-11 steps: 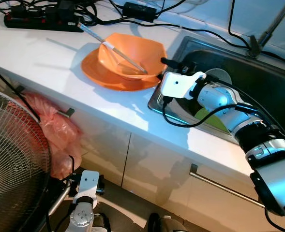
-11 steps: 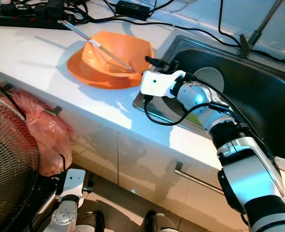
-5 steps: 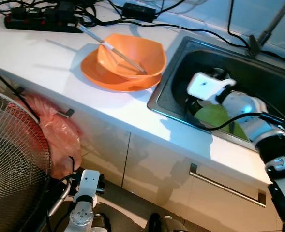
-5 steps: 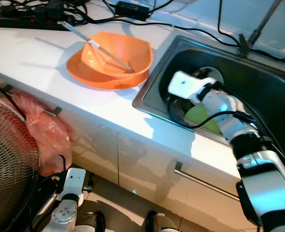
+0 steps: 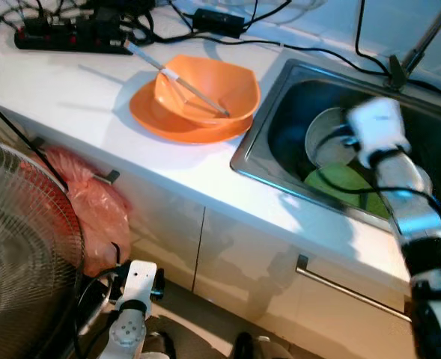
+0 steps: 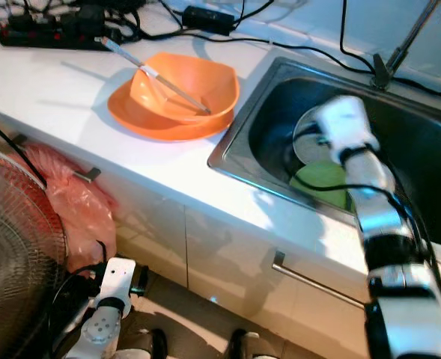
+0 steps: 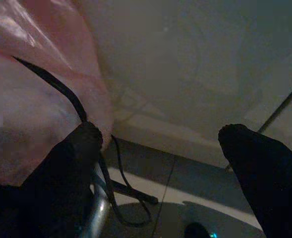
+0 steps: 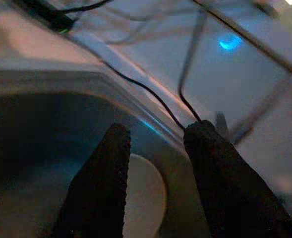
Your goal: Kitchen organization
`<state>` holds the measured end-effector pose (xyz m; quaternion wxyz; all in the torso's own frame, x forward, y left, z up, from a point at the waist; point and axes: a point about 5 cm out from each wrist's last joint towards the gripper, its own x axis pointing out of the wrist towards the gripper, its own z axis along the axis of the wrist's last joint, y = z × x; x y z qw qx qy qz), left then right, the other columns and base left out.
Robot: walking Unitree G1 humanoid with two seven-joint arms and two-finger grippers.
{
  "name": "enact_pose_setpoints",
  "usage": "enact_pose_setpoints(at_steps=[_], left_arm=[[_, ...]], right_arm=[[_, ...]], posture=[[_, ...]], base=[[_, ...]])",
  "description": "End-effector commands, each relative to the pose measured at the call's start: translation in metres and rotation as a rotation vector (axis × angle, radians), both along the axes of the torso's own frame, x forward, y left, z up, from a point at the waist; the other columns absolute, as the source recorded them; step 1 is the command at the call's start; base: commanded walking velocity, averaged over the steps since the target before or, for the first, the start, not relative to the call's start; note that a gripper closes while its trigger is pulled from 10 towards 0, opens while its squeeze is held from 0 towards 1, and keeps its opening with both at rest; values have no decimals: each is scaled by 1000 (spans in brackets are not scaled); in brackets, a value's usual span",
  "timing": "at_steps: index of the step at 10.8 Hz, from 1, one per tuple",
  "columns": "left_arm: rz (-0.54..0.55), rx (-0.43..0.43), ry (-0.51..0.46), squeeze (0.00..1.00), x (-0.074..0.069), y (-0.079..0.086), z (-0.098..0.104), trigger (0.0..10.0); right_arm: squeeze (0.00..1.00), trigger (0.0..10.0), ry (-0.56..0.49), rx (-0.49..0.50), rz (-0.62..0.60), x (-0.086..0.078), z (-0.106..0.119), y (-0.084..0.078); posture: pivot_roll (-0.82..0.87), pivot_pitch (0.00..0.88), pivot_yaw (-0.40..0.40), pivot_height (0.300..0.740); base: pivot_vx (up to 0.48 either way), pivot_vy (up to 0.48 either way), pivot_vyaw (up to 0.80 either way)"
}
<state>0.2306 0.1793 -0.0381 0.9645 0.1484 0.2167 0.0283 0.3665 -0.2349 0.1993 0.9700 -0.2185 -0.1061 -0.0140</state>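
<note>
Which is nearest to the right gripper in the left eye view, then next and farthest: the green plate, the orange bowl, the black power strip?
From the right gripper, over the sink:
1. Green plate, in the sink just below the gripper.
2. Orange bowl, on the counter to the robot's left of the sink.
3. Black power strip, at the counter's far left corner.

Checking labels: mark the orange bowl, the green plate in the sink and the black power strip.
orange bowl [image 5: 213, 82]: left eye view, on its inner wall.
green plate [image 5: 340, 183]: left eye view, on its bare face in the sink.
black power strip [image 5: 63, 39]: left eye view, on its body at the counter's back.
</note>
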Motion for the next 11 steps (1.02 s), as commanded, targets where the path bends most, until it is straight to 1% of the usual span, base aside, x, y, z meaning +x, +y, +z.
enact_pose_setpoints(at_steps=[1,2,3,4,5,6,7,8,9,10,11], left_arm=[[-30,-3,38,0,-5,-4,-6,10000],[-34,-2,40,0,-6,-4,-6,10000],[-37,-2,36,0,-5,-4,-5,10000],[-45,0,39,0,-6,-3,-6,10000],[-54,2,43,0,-7,-3,-6,10000],[-61,3,46,0,-8,-4,-7,10000],[-66,3,45,0,-7,-5,-6,10000],[-62,2,40,0,-5,-4,-5,10000],[-61,1,35,0,-4,-4,-4,10000],[-60,1,33,0,-3,-4,-4,10000],[-58,2,30,0,-3,-3,-3,10000]], right_arm=[[0,10000,-34,190,9,-7,2,-5],[0,10000,-49,289,30,-11,1,-5],[0,10000,-67,378,95,-21,3,-5],[0,10000,-59,384,144,-29,2,-7],[0,10000,-35,439,204,-36,0,-13],[0,10000,24,438,252,-41,-9,-18],[0,10000,85,411,318,-48,-21,-17],[0,10000,122,414,367,-51,-29,-14],[0,10000,148,422,389,-52,-38,-11],[0,10000,149,441,408,-51,-38,-10],[0,10000,148,458,480,-50,-36,-5]], posture=[[2,130,-47,740],[5,127,-44,740],[1,122,-38,740],[-3,120,-33,740],[-7,121,-28,740],[-10,119,-26,740],[-5,129,-24,740],[-4,136,-22,740],[0,140,-19,740],[2,143,-17,740],[4,145,-17,740]], base=[[0,0,0],[0,0,0],[0,0,0],[0,0,0],[0,0,0],[0,0,0],[0,0,0],[0,0,0],[0,0,0],[0,0,0],[0,0,0]])
